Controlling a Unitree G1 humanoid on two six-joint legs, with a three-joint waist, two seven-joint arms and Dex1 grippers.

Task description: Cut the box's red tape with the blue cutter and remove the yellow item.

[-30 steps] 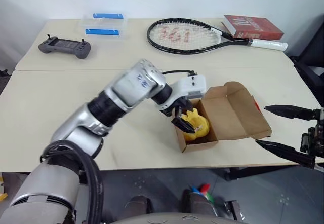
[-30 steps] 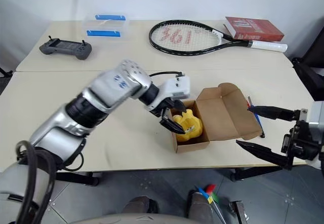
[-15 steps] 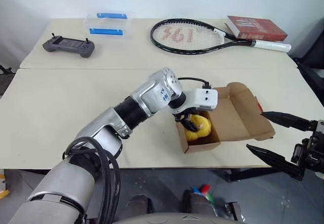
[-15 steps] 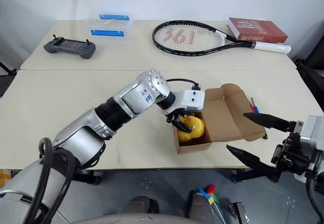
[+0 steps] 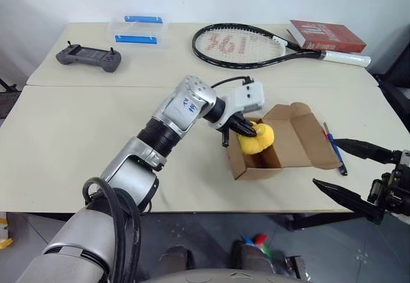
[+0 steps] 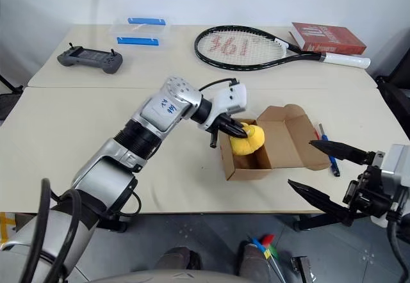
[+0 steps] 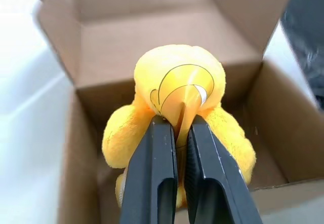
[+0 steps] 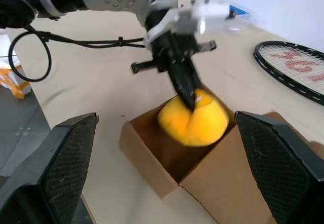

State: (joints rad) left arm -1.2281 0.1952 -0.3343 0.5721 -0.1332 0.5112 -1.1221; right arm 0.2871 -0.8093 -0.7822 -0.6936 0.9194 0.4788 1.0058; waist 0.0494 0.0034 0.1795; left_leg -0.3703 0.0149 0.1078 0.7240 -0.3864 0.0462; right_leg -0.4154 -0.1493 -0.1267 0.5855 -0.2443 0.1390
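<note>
Left gripper (image 7: 176, 133) clenched on the yellow item (image 7: 178, 89), both black fingers (image 7: 152, 173) pinching a fold of the plush at its top. Yellow item lifted clear of the floor of the box (image 5: 256, 165), level with the rim of the open carton, above its far inner corner. Box open on the near table (image 5: 77, 142), flaps spread, the broad lid flap lying flat toward the robot's right. Red tape too small to make out.

Right gripper (image 6: 323, 174) released, jaws spread wide, hanging off the table's near right edge, apart from the box and touching nothing. From the right wrist view, its two fingers (image 8: 55, 168) well apart, with the carton and the plush between them in the distance.

Blue cutter (image 5: 333, 147) flat on the table just beside the lid flap's right edge, between the box and the right gripper.

Farther back on the second table: tennis racket (image 5: 243, 43), red book (image 5: 327, 35) by its handle, clear container with blue clips (image 5: 136, 29), grey handheld controller (image 5: 88, 57) at far left.
</note>
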